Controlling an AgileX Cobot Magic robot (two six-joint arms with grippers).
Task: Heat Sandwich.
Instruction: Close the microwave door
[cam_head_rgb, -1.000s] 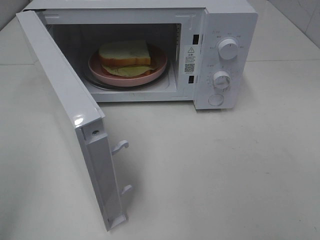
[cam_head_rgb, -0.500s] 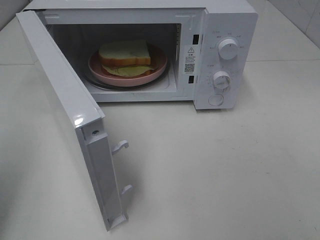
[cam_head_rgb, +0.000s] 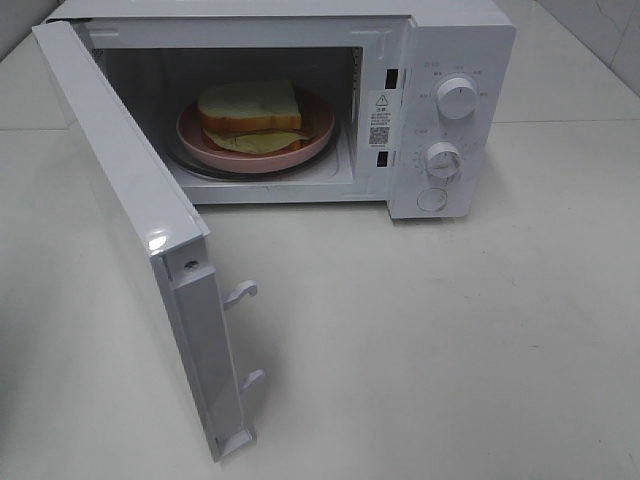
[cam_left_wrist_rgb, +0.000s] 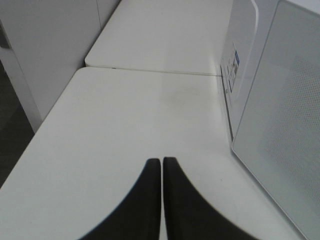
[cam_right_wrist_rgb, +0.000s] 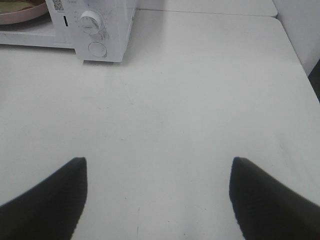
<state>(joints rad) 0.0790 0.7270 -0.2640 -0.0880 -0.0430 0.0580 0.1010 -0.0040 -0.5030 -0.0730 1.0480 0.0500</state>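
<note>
Overhead cam gets the whole microwave, sitting toward the back of the white bench with its door swung wide open toward the front left corner, two latch hooks sticking out of its edge. Inside the cavity is a round pink plate on the glass turntable, and the sandwich sits on that plate, white bread on top, tan crust, pale yellow-green filling poking out at the front. Neither arm shows up in that view at all, so the wrist cams are the only way to check them. The left wrist cam has the left gripper pressed fully closed with nothing between the tips, hovering over bare bench near its left edge, next to a white panel with a dotted mesh, which is probably the outer face of the door, hard to be sure from that angle. The right wrist cam has the right gripper spread wide and empty above the bench, well in front of the control panel; you can see a knob, the round button, and just a sliver of the plate through the opening.
</note>
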